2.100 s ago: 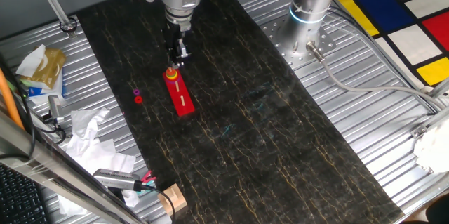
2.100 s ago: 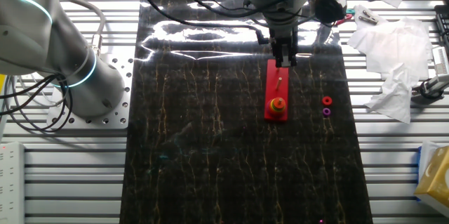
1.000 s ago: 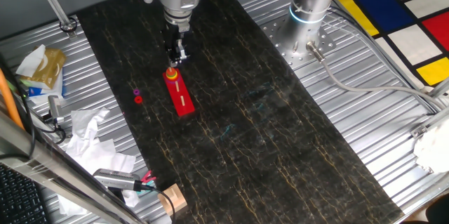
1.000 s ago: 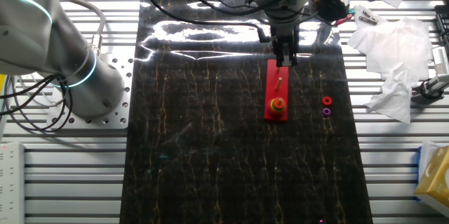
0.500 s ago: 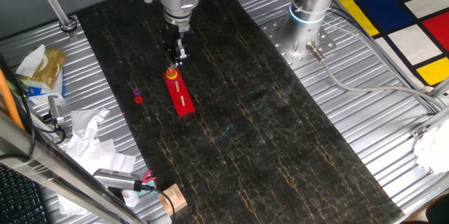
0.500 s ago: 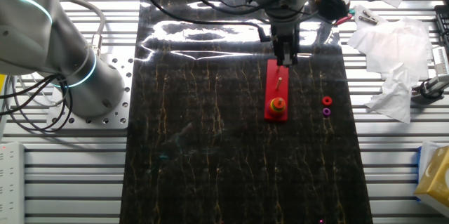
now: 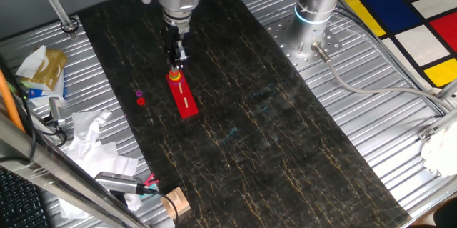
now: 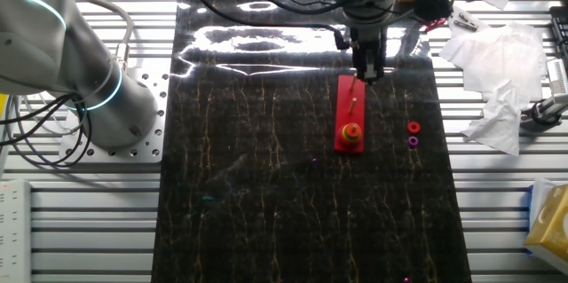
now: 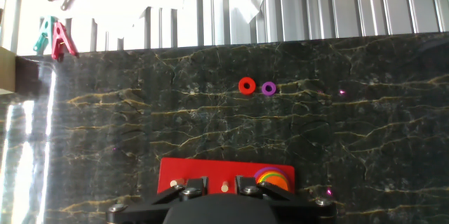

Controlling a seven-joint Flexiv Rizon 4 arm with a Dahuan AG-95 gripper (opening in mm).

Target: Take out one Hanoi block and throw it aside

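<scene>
Hanging over the red board [image 8: 350, 113], gripper [image 8: 367, 74] holding nothing (fingers look close together, hard to tell), Hanoi block [image 9: 246, 86] lying on dark mat [image 7: 235, 114], next to purple ring [image 9: 268, 88].

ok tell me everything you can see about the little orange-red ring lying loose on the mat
The Hanoi block is a tiny orange-red ring with a dark centre hole, looking like smooth plastic. It lies flat on the dark marbled mat, off the red peg board and well apart from it. A purple ring of slightly smaller size sits right beside it, with a small gap between them. Nothing else is near it; the end effector is over the board's end, away from it.
</scene>
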